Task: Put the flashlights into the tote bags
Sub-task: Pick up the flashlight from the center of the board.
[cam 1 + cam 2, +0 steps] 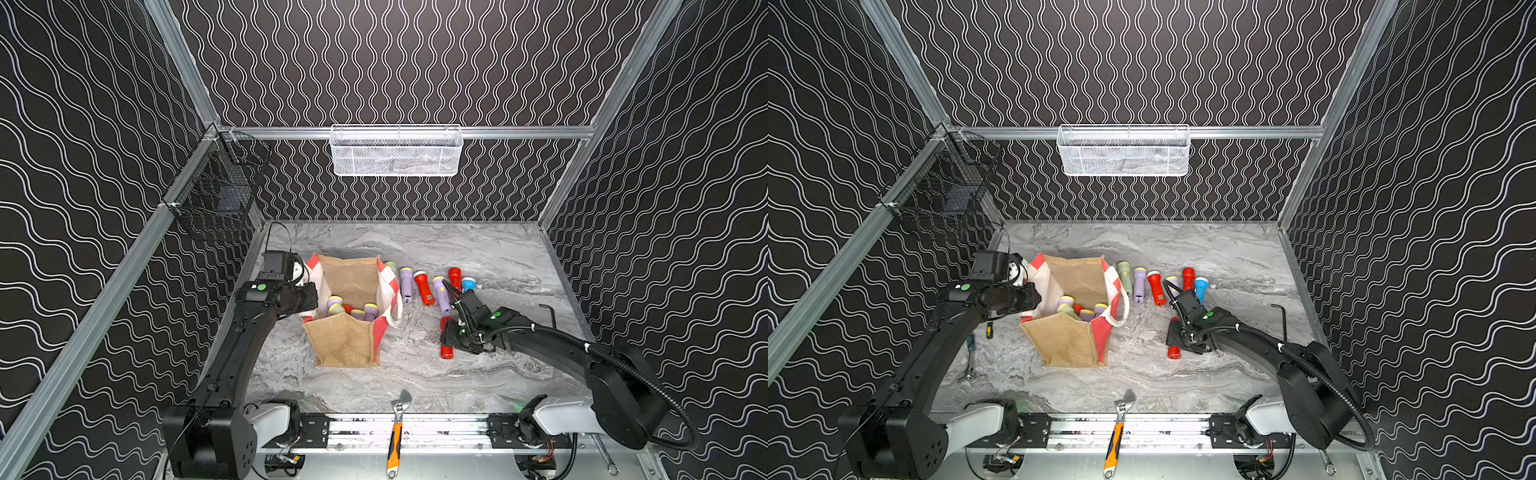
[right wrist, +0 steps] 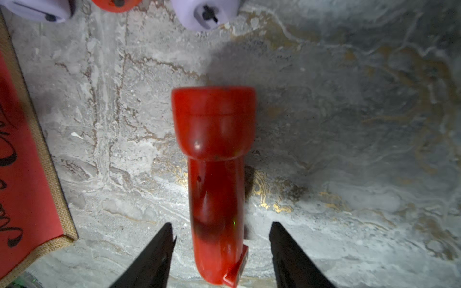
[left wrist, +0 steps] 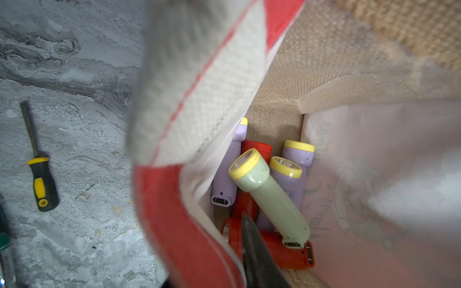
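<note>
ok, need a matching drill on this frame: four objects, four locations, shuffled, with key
Things:
1. pale green flashlight in the left wrist view
2. red flashlight in the right wrist view
3. blue flashlight
4. orange-handled wrench

Places:
A. lying across the front rail
B. on the table, between the fingers of the open right gripper, not gripped
C. inside the tote bag
D. on the table, at the end of the flashlight row farthest from the tote bag

Pairs: 1-C, 2-B, 3-D, 4-A
</note>
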Motion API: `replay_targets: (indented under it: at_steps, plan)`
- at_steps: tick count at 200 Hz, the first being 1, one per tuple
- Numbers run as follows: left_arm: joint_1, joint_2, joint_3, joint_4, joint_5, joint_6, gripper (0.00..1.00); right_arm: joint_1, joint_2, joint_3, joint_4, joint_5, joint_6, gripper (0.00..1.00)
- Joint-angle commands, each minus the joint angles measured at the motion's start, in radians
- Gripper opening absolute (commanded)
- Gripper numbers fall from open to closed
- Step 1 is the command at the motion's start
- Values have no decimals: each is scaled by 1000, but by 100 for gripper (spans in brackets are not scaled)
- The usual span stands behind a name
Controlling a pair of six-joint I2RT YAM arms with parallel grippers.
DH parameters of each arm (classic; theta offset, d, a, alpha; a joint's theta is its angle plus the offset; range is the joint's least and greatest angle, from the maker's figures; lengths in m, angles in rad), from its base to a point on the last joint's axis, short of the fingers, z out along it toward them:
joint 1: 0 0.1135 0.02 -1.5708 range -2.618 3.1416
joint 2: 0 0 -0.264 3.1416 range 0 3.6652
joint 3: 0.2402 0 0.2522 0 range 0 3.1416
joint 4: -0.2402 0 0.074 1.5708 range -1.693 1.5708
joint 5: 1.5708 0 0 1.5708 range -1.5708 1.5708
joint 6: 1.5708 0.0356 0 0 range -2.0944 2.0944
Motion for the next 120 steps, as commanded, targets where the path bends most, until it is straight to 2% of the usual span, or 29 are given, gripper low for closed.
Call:
replay_targets:
  at_steps: [1, 120]
  plan:
    - [1, 4, -5, 0, 1, 16, 27, 3, 22, 4, 22, -8, 5, 63]
    - [1, 12, -8, 6, 4, 18, 26, 36, 109, 42, -19, 42, -29, 59]
